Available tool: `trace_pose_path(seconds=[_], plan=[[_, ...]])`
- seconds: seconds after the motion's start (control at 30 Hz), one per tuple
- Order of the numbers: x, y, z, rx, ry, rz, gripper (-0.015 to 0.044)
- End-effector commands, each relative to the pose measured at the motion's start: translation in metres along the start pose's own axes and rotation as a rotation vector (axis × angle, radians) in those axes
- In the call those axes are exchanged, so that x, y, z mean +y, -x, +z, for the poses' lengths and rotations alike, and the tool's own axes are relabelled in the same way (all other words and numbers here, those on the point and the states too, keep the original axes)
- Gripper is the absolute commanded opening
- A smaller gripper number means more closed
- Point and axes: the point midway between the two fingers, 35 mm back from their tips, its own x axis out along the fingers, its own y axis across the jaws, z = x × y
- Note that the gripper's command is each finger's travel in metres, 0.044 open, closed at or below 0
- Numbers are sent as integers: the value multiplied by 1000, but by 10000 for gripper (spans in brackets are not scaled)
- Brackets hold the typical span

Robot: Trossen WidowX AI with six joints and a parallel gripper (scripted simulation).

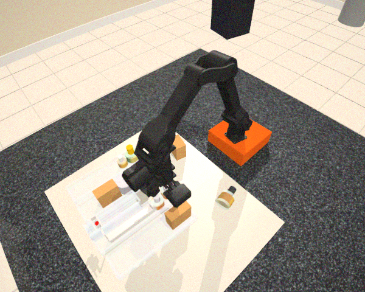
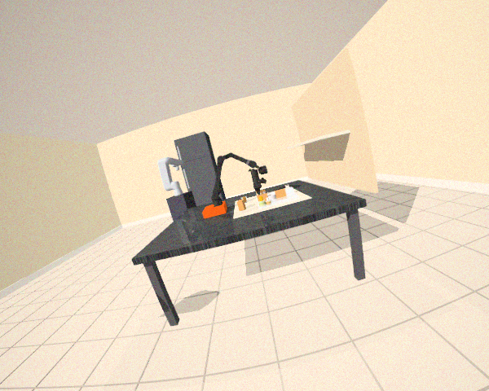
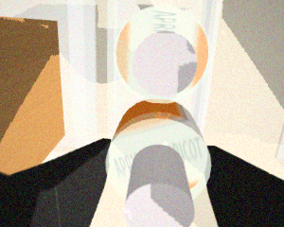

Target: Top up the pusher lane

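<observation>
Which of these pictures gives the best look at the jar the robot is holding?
The wrist view: the held jar fills the lower middle, with part of its label readable and the matching jar just ahead. The top view shows only a sliver of it under the gripper. In the exterior view it is too small to make out.

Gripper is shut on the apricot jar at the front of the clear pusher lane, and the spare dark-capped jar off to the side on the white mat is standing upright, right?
Not quite. The dark-capped jar lies tipped on its side on the white mat, as the top view shows. The rest holds: the gripper is shut on the apricot jar at the front of the clear pusher lane.
</observation>
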Motion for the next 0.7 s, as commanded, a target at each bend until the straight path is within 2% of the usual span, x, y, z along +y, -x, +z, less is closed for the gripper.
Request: trace_pose_path(seconds=[0.0, 0.67], plan=[[0, 4, 10, -35, 4, 3, 0], [0, 4, 12, -35, 4, 3, 0]])
